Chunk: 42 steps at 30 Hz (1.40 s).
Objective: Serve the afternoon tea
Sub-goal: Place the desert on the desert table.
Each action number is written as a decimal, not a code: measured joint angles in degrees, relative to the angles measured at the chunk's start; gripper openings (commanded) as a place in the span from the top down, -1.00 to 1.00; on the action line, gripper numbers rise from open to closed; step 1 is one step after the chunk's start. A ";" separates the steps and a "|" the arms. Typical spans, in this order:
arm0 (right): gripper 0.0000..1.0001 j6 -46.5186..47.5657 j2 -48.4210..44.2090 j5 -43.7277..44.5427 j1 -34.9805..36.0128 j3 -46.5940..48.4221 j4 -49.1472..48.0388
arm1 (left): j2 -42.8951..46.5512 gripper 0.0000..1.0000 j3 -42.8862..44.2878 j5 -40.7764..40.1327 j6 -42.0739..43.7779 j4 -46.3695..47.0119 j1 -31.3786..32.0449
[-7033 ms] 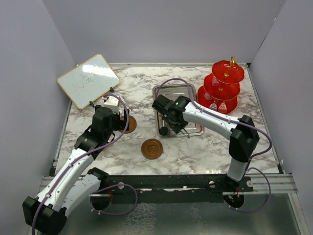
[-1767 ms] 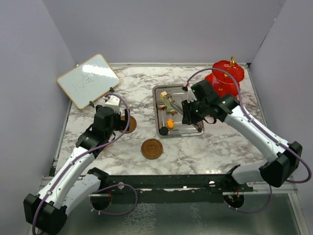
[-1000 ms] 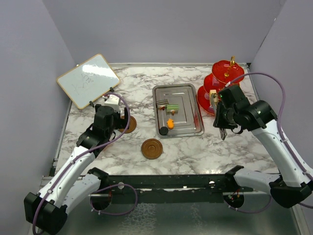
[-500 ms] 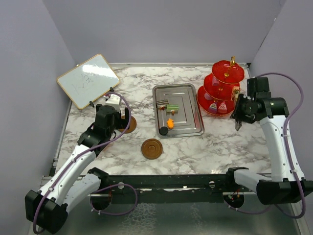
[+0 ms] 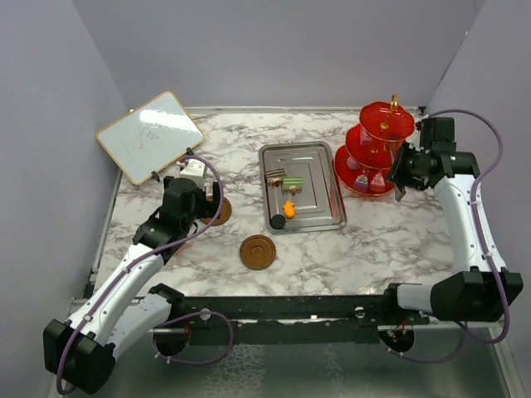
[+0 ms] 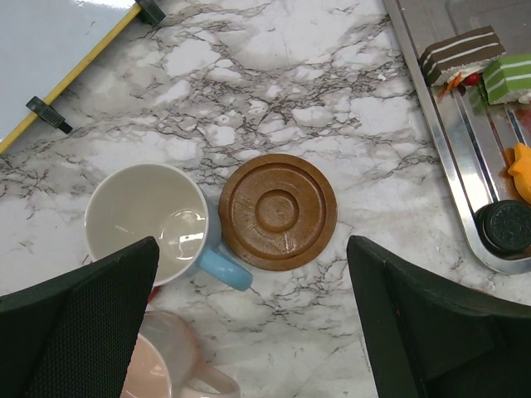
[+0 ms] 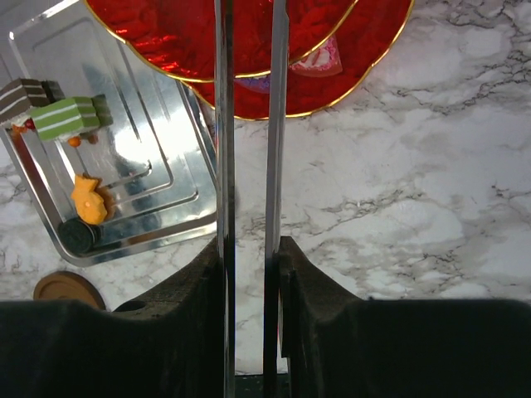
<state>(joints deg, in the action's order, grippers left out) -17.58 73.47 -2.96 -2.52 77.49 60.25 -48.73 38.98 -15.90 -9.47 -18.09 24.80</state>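
The red three-tier stand [image 5: 377, 145] stands at the back right, with pink and purple cake pieces [image 5: 369, 180] on its lowest tier. My right gripper [image 5: 404, 172] hovers just right of it, shut on metal tongs [image 7: 276, 124] whose blades reach over the stand [image 7: 315, 25]; their tips are out of view. Green [image 7: 70, 116], brown layered [image 7: 21, 95], orange [image 7: 89, 201] and black [image 7: 76, 236] pieces lie on the steel tray [image 7: 149, 166]. My left gripper [image 6: 253, 249] is open above the blue cup [image 6: 149, 224], the pink cup [image 6: 158, 373] and a brown saucer [image 6: 278, 211].
A wood-framed whiteboard [image 5: 149, 135] leans at the back left. A second brown saucer [image 5: 257, 251] sits on the marble nearer the front, left of the tray [image 5: 319, 178]. Grey walls close in both sides and the back.
My right arm has carried the tongs from over the tray across to the stand's right side, then slightly toward the back. The left arm has stayed still.
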 measured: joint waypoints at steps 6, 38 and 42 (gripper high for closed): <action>0.56 0.72 1.18 -1.03 -1.14 -1.75 -3.76 | -0.76 -0.98 0.00 0.02 0.00 0.17 0.02; 0.20 5.75 4.33 -5.42 -3.54 -6.43 -11.04 | -3.04 -0.98 0.00 0.46 0.00 0.87 0.02; 0.20 5.75 4.17 -5.42 -3.56 -6.43 -10.93 | -3.06 -0.98 0.00 0.55 0.00 0.87 0.02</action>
<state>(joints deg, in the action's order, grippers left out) -11.84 77.65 -8.38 -6.09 71.07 49.32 -51.79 38.98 -15.35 -9.47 -17.21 24.82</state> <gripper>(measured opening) 0.398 0.991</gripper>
